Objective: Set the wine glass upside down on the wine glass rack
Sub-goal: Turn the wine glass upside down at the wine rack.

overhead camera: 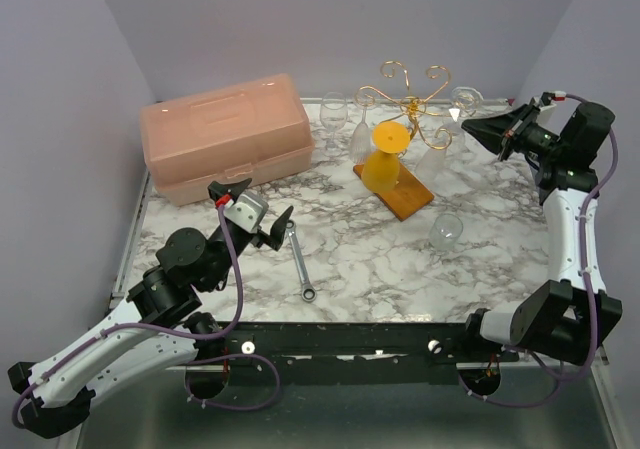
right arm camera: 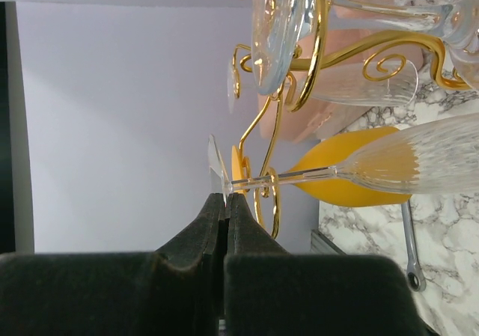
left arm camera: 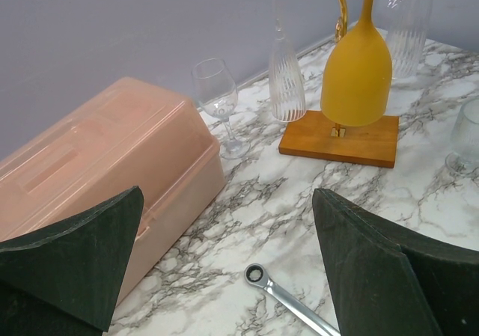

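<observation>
Left tool (left arm camera: 226, 194) gapes empty; right tool (right arm camera: 225, 199) is clenched, tips at the foot of the wine glass (right arm camera: 352, 168) hanging on the rack (overhead camera: 410, 107).

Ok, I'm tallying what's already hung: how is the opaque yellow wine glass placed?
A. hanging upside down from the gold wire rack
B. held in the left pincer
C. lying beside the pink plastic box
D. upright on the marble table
A: the opaque yellow wine glass hangs bowl-down from the gold wire rack, and the left pincer is open and empty.
</observation>
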{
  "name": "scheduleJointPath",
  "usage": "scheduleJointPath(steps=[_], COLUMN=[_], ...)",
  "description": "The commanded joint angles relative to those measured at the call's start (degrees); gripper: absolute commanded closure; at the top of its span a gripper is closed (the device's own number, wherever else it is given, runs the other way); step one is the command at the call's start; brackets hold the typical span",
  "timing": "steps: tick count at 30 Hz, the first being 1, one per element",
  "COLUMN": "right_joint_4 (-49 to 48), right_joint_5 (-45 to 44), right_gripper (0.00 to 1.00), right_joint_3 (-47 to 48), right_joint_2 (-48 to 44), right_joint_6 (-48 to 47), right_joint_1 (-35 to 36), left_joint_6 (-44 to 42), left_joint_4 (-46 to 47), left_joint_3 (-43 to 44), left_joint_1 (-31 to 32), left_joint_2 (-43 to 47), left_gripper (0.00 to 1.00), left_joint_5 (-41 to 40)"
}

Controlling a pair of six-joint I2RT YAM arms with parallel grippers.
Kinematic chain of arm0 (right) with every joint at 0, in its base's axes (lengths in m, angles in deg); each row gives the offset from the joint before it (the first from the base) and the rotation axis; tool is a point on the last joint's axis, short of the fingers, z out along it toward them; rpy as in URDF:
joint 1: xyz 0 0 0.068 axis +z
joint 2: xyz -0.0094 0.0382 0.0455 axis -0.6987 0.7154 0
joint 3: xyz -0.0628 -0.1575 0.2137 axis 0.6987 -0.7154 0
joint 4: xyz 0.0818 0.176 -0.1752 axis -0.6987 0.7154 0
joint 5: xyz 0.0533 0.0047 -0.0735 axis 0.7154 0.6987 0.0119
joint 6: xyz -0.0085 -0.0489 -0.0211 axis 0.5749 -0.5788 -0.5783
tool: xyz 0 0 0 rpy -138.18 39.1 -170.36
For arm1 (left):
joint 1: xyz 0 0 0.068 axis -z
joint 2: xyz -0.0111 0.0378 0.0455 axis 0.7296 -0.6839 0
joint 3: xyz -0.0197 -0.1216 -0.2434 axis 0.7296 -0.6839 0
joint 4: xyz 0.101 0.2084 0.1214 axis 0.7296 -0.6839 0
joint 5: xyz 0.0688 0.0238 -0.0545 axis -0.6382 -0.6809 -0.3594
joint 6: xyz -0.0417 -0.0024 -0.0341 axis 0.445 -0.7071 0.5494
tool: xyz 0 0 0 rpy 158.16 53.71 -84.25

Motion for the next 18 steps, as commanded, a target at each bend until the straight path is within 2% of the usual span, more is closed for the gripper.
scheduleJointPath(steps=[1,18], right_joint_4=[-1.29,0.99], right_joint_5=[-1.80,-3.23], right_gripper=[1.00,1.00], right_joint_3=[1.35,3.38], right_joint_2=[1.34,3.45], right_joint_6=[1.02,-2.51], right_joint_1=[1.59,6.32], left_joint_6=[0.98,1.30], left_joint_4=[0.88,0.87], left_joint_3=[-0.40,-0.36], left_joint_1=[-0.49,-1.09], left_joint_2=[0.24,-0.25], left_gripper=[0.01,0.01], left_joint_5=[1.96,2.77])
